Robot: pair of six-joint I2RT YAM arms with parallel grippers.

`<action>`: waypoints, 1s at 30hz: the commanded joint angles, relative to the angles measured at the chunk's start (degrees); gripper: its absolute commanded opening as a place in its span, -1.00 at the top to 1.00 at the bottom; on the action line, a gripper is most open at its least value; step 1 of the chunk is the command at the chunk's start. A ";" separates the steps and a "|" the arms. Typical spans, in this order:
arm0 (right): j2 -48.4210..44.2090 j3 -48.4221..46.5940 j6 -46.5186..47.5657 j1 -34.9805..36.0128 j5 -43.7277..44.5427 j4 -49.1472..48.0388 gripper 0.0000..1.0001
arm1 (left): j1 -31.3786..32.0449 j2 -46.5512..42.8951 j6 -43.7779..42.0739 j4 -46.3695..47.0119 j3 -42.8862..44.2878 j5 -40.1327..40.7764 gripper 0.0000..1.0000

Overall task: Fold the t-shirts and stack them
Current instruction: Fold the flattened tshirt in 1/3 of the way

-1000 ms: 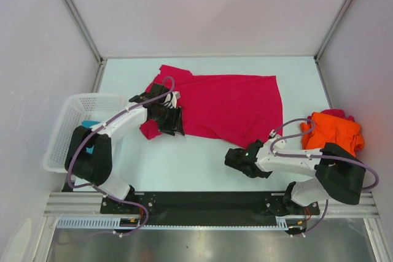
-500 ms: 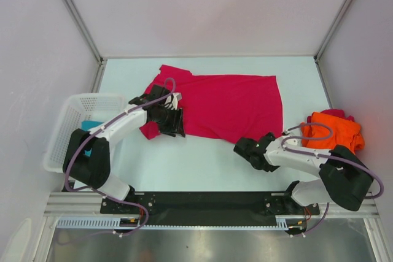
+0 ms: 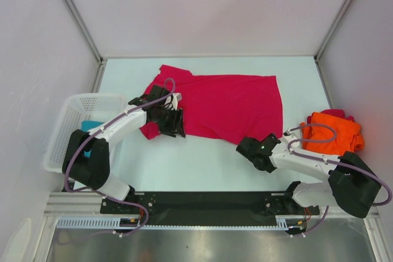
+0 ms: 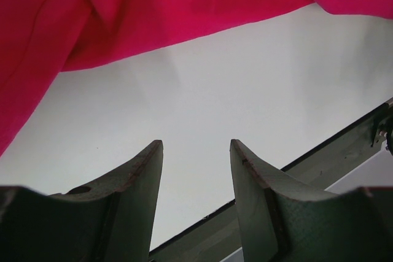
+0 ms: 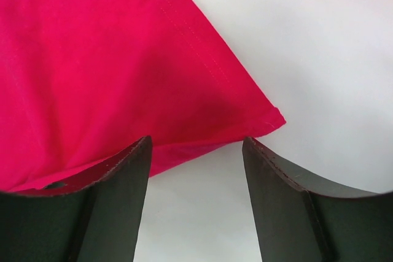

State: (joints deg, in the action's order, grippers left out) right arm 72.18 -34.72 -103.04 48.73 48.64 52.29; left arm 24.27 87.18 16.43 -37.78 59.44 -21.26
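The crimson-pink t-shirt (image 3: 230, 105) lies spread on the table, its left end bunched. My left gripper (image 3: 174, 128) is open and empty at the shirt's near left edge; its wrist view shows the cloth (image 4: 153, 10) above the open fingers. My right gripper (image 3: 253, 146) is open and empty just short of the shirt's near right corner (image 5: 258, 115). The orange t-shirt (image 3: 331, 133) lies crumpled at the right edge over a bit of pink cloth. A teal t-shirt (image 3: 91, 128) lies in the white basket (image 3: 67, 115), mostly hidden by the left arm.
The basket stands at the table's left edge. Grey walls enclose the table on three sides. The black rail (image 3: 202, 204) with the arm bases runs along the near edge.
My right gripper has swung right and up toward the shirt's near right corner. The left gripper has barely shifted. The shirts have not moved.
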 commanded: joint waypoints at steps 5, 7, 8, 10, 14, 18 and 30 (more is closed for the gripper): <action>-3.28 0.09 -2.42 0.93 1.54 5.01 -0.39 | 0.25 -2.80 -1.22 1.48 -0.82 -1.16 -0.06; -3.28 0.09 -2.51 0.75 1.28 5.36 -0.41 | 0.25 -2.89 -1.13 1.57 -0.99 -1.16 -0.06; -3.10 0.18 -2.60 0.75 1.19 5.54 -0.42 | 0.25 -2.80 -1.22 1.57 -0.99 -1.24 -0.06; -2.49 0.27 -2.77 0.75 0.67 5.54 -0.43 | 0.25 -2.89 -1.22 1.57 -1.17 -1.24 -0.06; -1.08 0.35 -3.04 0.75 -0.04 5.28 -0.43 | 0.34 -2.98 -1.22 1.66 -1.26 -1.16 -0.06; 0.41 0.27 -2.43 0.75 -0.48 4.31 -0.43 | 0.25 -2.98 -1.31 1.66 -1.43 -1.16 -0.06; 1.91 1.85 2.31 -1.71 -1.36 -1.14 -0.26 | 0.25 -2.54 -1.48 1.92 -1.43 -1.33 -0.05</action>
State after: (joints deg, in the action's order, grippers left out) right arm 73.63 -33.21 -102.32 48.12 45.47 52.66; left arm 24.27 86.46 16.40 -37.39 58.06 -21.30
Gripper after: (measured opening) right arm 0.638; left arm 0.527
